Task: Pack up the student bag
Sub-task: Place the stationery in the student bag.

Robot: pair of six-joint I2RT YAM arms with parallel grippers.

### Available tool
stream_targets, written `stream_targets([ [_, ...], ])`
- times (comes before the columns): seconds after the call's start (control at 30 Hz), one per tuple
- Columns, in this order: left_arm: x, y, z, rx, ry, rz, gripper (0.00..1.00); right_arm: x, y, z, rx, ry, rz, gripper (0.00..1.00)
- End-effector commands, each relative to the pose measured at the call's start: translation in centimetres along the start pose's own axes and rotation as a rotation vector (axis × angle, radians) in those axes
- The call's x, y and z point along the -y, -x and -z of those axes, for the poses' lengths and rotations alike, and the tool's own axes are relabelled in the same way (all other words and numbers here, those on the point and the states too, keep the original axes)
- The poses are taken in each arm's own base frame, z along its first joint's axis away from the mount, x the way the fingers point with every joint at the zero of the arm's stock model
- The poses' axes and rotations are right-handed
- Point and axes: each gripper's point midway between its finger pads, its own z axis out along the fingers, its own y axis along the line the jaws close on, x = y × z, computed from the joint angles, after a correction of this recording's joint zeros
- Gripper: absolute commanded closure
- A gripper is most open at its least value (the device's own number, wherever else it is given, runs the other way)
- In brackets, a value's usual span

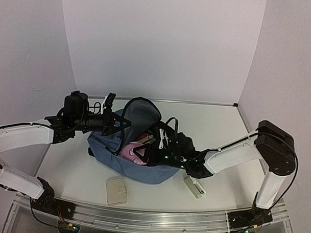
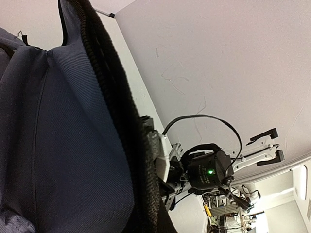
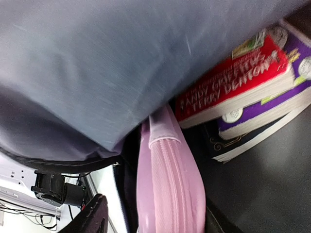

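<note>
One student bag (image 1: 143, 173) in shut left pincer (image 1: 116, 121); one red book (image 3: 228, 82), one purple book (image 3: 295, 48), one pink case (image 3: 167, 184); right pincer (image 3: 153, 221) apart.

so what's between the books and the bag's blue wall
the pink pencil case, beside the books, under the fabric of the student bag; right wrist view

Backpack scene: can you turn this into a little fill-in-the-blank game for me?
The backpack is ___ in colour.
The pencil case inside it is ___.
The book lettered "Terry Denton" has a ___ spine.
The backpack's rim is gripped by the ___ arm's pincer.
Missing words: blue; pink; red; left.
</note>
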Motion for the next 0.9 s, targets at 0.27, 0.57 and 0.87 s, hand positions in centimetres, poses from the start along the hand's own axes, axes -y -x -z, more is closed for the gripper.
stream_targets([
  [0.27, 3.7, 2.0, 1.2, 0.057, -0.051, -0.103, 1.00, 1.0, -0.1, 1.4, 0.001, -0.051, 0.013, 0.46],
  [0.57, 3.5, 1.7, 1.0, 0.046, -0.046, -0.094, 1.00, 1.2, -2.4, -0.7, -0.101, -0.023, 0.018, 0.86],
  [0.87, 3.2, 1.5, 0.4, 0.028, -0.070, -0.072, 1.00, -1.3, -0.5, -3.8, -0.005, 0.057, 0.023, 0.86],
])
